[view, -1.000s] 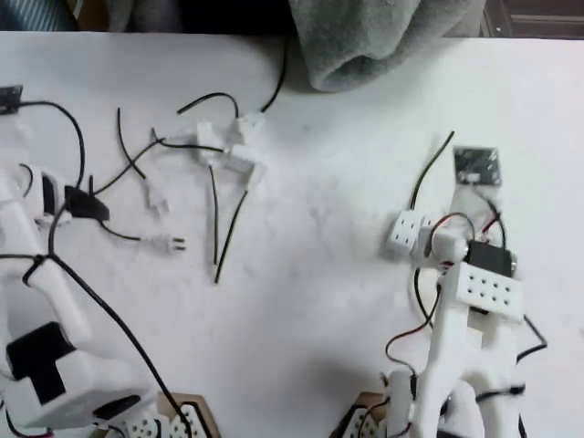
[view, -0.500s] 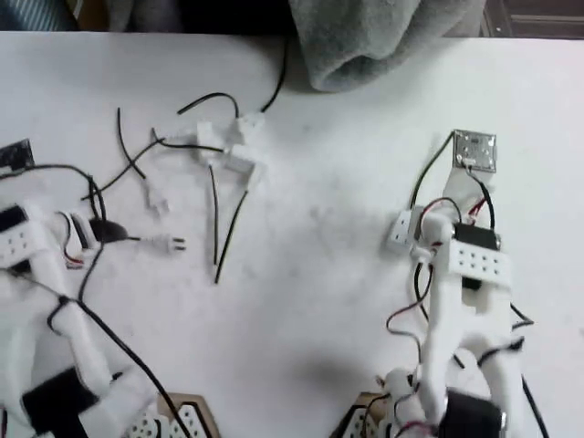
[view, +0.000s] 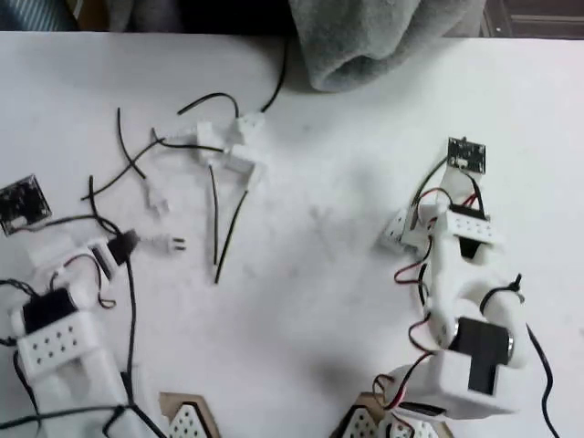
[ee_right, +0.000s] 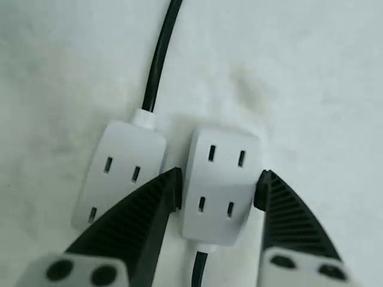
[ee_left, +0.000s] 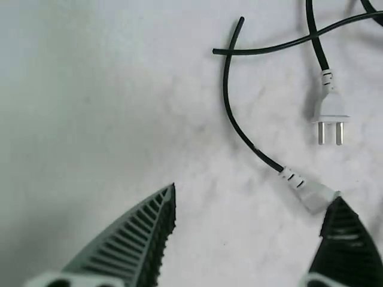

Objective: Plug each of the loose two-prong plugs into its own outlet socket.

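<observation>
the right jaws grip a white outlet socket [ee_right: 220,185] by both its sides, with a second socket block [ee_right: 119,173] just beside it on the worktop [ee_right: 311,72]. the left jaws gape wide and hold nothing. one two-prong plug [ee_left: 310,194] lies right at the tip of the dark jaw, and another plug [ee_left: 330,112] is nearby.

Left tool [ee_left: 254,194] closer to plug [ee_left: 311,196]

The left gripper [ee_left: 255,193] is spread wide; the nearer plug [ee_left: 308,194] is seen just beside its dark finger, the farther plug [ee_left: 329,110] at one o'clock.
</observation>
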